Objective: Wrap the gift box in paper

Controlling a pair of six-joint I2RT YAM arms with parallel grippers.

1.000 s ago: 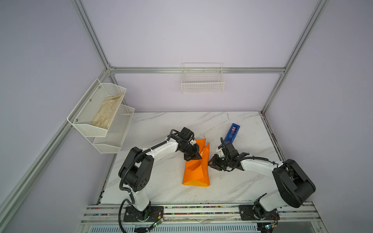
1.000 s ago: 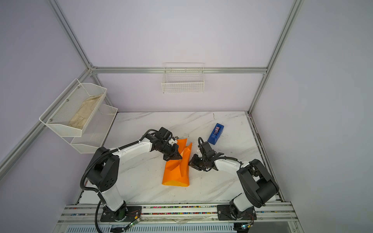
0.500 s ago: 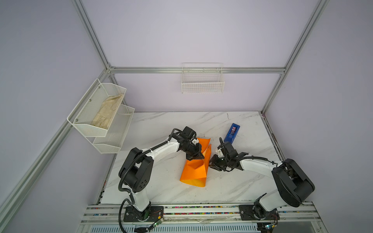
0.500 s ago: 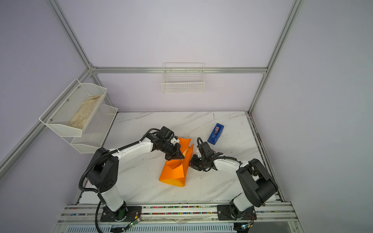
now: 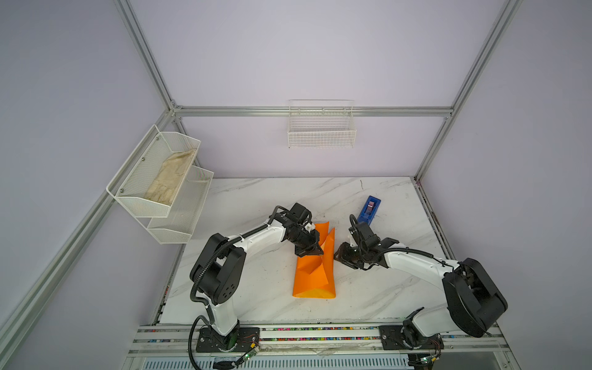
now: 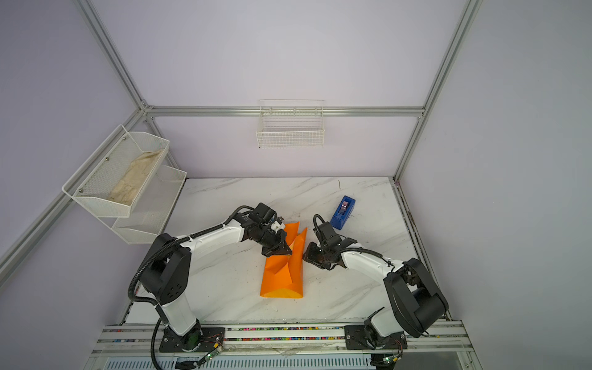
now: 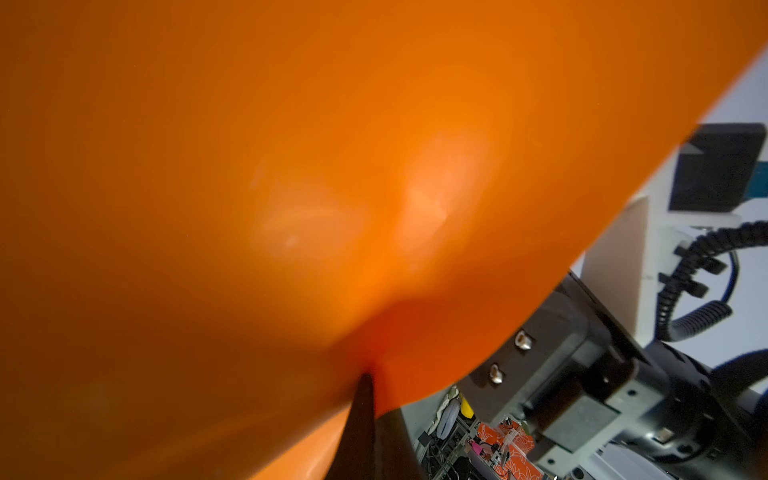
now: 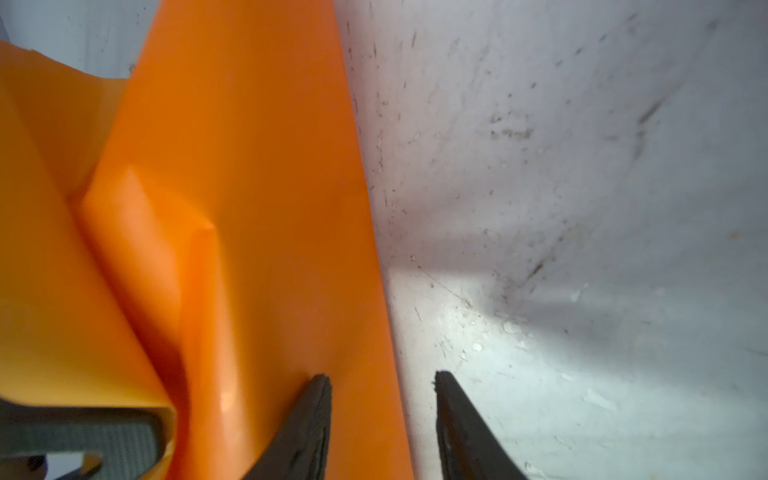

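Note:
The orange paper [image 5: 312,272] [image 6: 282,275] lies mid-table as a folded-over hump with two flaps standing up at its far end. My left gripper [image 5: 312,251] [image 6: 282,251] is shut on the left flap; in the left wrist view the paper [image 7: 291,166] fills the picture above the pinched tips of the left gripper [image 7: 368,376]. My right gripper [image 5: 338,254] [image 6: 306,254] is at the hump's right side. In the right wrist view the right gripper [image 8: 380,376] stands open, with the paper's [image 8: 249,208] edge running between its fingers. The gift box is hidden.
A blue tape dispenser [image 5: 369,209] [image 6: 343,212] stands behind my right arm on the marble table [image 5: 272,198]. A white wire basket [image 5: 321,131] hangs on the back wall. A two-tier mesh shelf [image 5: 134,192] with a beige cloth [image 5: 171,179] hangs at the left.
The right gripper's jaws have spread apart at the paper's right edge. The left gripper has shifted slightly toward the front with its flap, and the paper's near end swung left, then back.

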